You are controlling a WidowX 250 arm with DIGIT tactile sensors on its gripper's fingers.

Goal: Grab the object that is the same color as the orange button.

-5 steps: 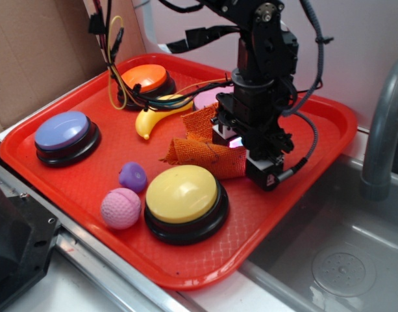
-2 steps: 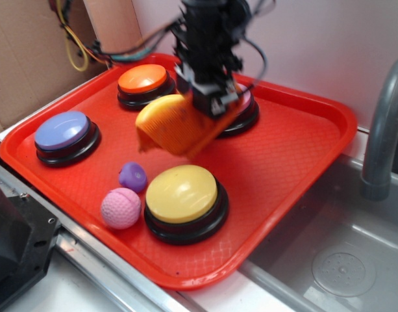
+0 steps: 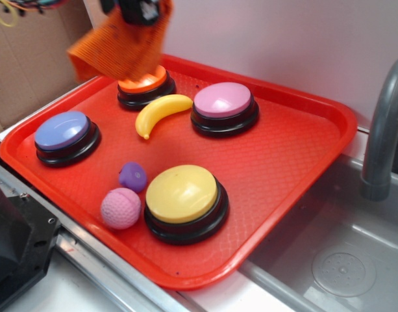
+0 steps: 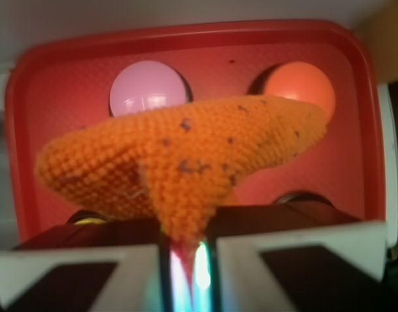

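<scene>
My gripper (image 3: 139,10) is at the top left of the exterior view, mostly cut off by the frame edge. It is shut on the orange cloth rag (image 3: 121,49), which hangs from it high above the tray. In the wrist view the rag (image 4: 179,166) is pinched between the two jaws of the gripper (image 4: 184,250) and spreads out in front of them. The orange button (image 3: 141,84) sits at the tray's back left, partly hidden behind the hanging rag. It also shows in the wrist view (image 4: 301,84).
On the red tray (image 3: 283,169) stand a pink button (image 3: 223,104), a yellow button (image 3: 182,195) and a blue button (image 3: 63,133). A yellow banana (image 3: 158,112), a purple toy (image 3: 132,175) and a pink ball (image 3: 121,208) lie between them. A sink with a grey faucet (image 3: 380,143) is at the right.
The gripper has lifted the rag off the tray and carried it up and to the back left. The banana and pink button now show uncovered.
</scene>
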